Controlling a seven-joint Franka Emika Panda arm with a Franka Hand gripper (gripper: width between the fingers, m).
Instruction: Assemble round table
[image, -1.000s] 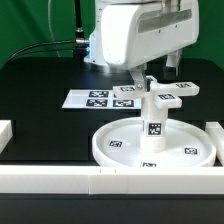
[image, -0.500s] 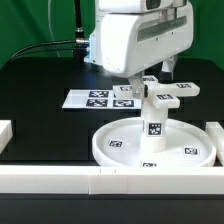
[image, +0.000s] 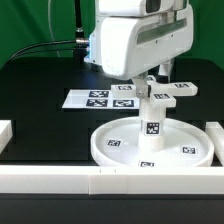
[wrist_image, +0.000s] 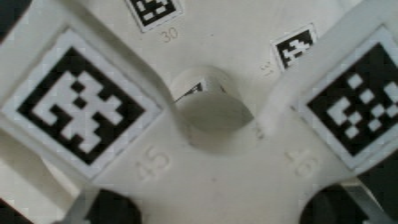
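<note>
A white robot arm hangs over a black table, seen from outside and from a camera on its wrist. Near the front of the table lies the large rimmed disc (image: 152, 144) of the round table, flat, with small black-and-white tags on its face. The short cylindrical leg (image: 152, 122) stands upright on the middle of the disc, also tagged. On top of the leg sits the cross-shaped foot (image: 165, 95), roughly level, its arms spreading out under the arm's bulky white housing. The gripper (image: 148, 80) is down at the foot, its fingers on either side of the hub and partly hidden by the foot's arms. In the wrist view the foot (wrist_image: 210, 110) fills the picture, its central hole between two tagged arms, and two dark fingertips (wrist_image: 103, 206) show at the picture's edge; whether the jaws are wide, narrow or clamped on the foot cannot be told. Behind the disc lies the marker board (image: 100, 99), flat on the table. White border rails (image: 60, 180) line the front. The step in hand appears to be fixing the foot onto the leg. The next move probably calls for turning the foot squarely about the leg's axis without tipping the leg.
</note>
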